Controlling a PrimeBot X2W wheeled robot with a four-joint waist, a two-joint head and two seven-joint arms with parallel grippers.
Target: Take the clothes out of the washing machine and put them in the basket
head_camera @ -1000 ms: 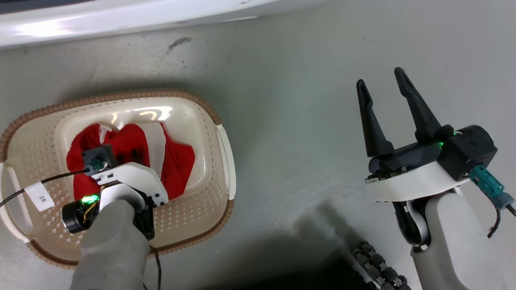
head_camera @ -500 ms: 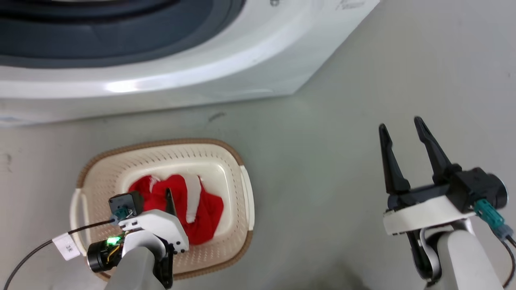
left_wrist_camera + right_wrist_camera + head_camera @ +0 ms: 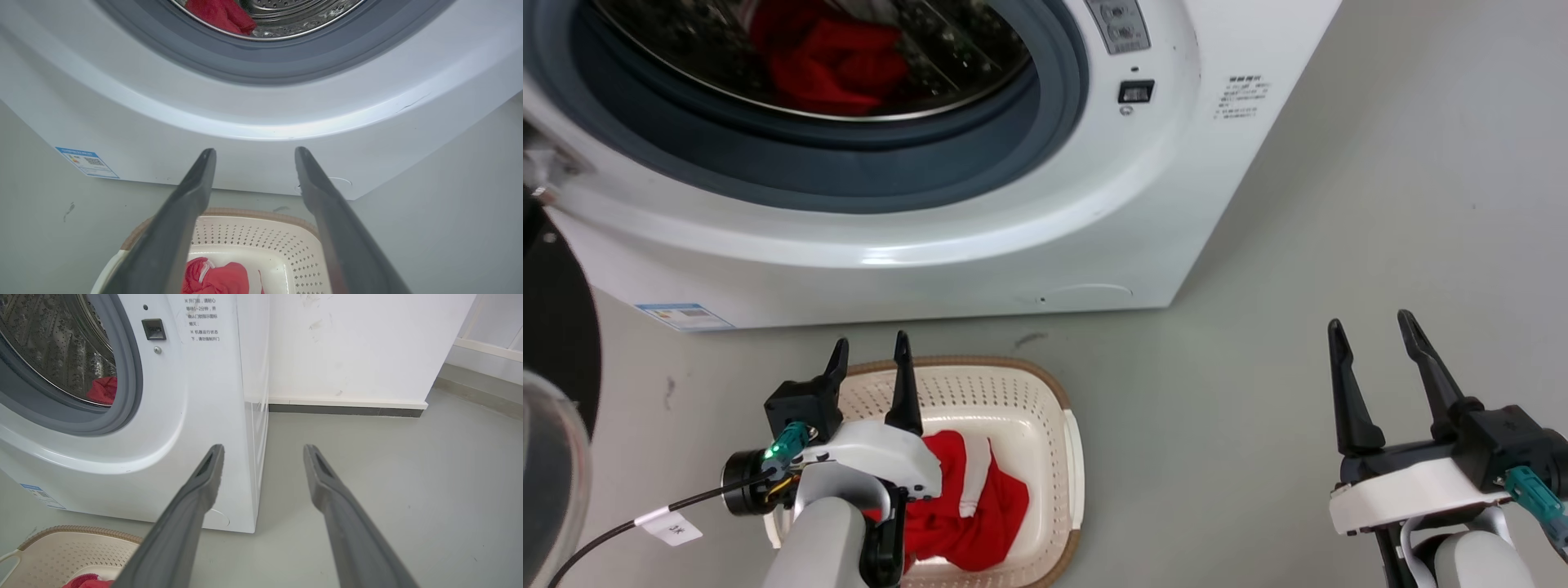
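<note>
Left gripper [image 3: 871,340] hangs wide and empty over the basket [image 3: 1045,408], where one red garment [image 3: 980,506] lies. Right gripper [image 3: 1370,320] is wide and empty too. More red clothes [image 3: 825,57] sit inside the washing machine [image 3: 1094,229]. Next job, I think: reach in and pinch them.

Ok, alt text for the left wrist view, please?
The left gripper, open, points at the front of the white washing machine. A red garment lies in its drum; more red clothes lie in the basket below.
</note>
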